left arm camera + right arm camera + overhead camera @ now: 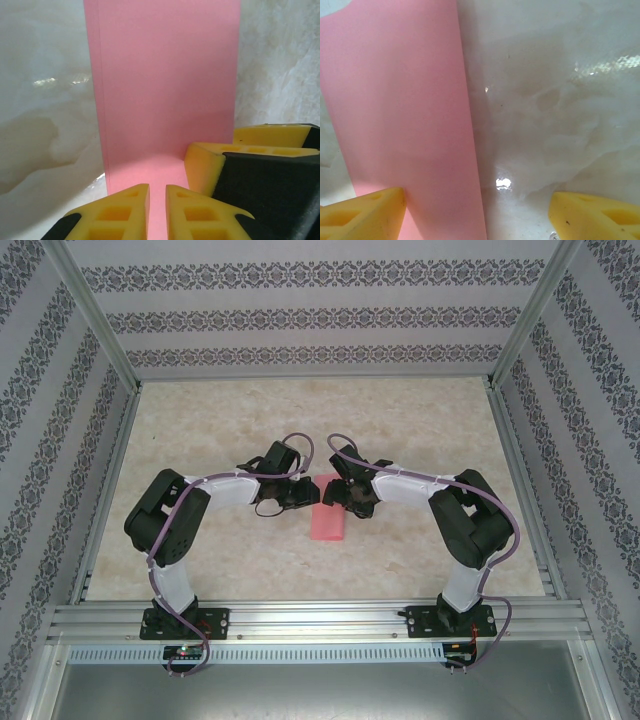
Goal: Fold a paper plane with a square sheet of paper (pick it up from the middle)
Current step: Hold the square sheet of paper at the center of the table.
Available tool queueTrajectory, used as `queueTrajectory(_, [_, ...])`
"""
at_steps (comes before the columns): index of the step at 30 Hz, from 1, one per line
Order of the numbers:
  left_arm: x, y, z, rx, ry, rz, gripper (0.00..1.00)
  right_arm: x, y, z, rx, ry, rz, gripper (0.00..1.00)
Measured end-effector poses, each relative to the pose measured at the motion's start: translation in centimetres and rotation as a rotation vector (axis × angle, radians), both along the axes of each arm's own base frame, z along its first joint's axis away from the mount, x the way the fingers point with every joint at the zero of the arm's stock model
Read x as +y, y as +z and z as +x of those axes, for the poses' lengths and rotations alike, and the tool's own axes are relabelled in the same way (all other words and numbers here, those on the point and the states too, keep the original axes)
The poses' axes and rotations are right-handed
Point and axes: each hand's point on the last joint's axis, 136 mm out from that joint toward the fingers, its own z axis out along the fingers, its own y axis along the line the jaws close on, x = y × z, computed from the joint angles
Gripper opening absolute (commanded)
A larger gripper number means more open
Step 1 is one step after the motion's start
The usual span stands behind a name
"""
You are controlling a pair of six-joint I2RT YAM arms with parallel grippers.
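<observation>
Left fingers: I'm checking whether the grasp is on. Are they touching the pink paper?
Cannot tell. In the left wrist view the left fingers overlap the pink paper, with pink showing through their narrow gap, but contact is unclear.

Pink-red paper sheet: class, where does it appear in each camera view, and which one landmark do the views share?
Top external: thin pink-red paper sheet, small, mid-table.
Left wrist: the sheet is a tall band down the centre.
Right wrist: the sheet covers the left half.
Shared landmark: pale marbled tabletop beside it.
</observation>
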Motion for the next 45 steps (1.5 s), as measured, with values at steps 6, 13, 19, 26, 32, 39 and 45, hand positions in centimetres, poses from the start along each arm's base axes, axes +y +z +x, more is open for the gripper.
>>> queueTrajectory(6, [0.0,-0.4,0.0,0.013,0.005,0.005,0.18,0.0,0.0,0.0,0.001,0.001,-0.003,0.78])
queueTrajectory(13, [0.2,-0.5,0.0,0.019,0.012,0.020,0.18,0.0,0.0,-0.1,0.000,0.020,-0.009,0.78])
queueTrajectory(19, [1.1,-0.7,0.4,0.002,0.046,0.071,0.22,-0.1,-0.1,-0.1,0.009,0.028,-0.019,0.78])
queueTrajectory(26, [3.0,3.0,1.7,-0.125,0.130,0.123,0.25,0.0,-0.1,-0.1,0.005,0.032,-0.024,0.78])
queueTrajectory(32, [3.3,3.4,1.9,-0.141,0.144,0.132,0.23,0.0,-0.1,-0.1,0.008,0.031,-0.027,0.79])
queueTrajectory(39, [2.7,2.0,1.1,-0.086,0.108,0.116,0.22,0.0,-0.2,-0.1,0.009,0.028,-0.028,0.79])
queueTrajectory(45, [1.5,0.0,0.3,-0.002,0.060,0.095,0.11,0.0,-0.2,-0.1,0.009,0.028,-0.028,0.79])
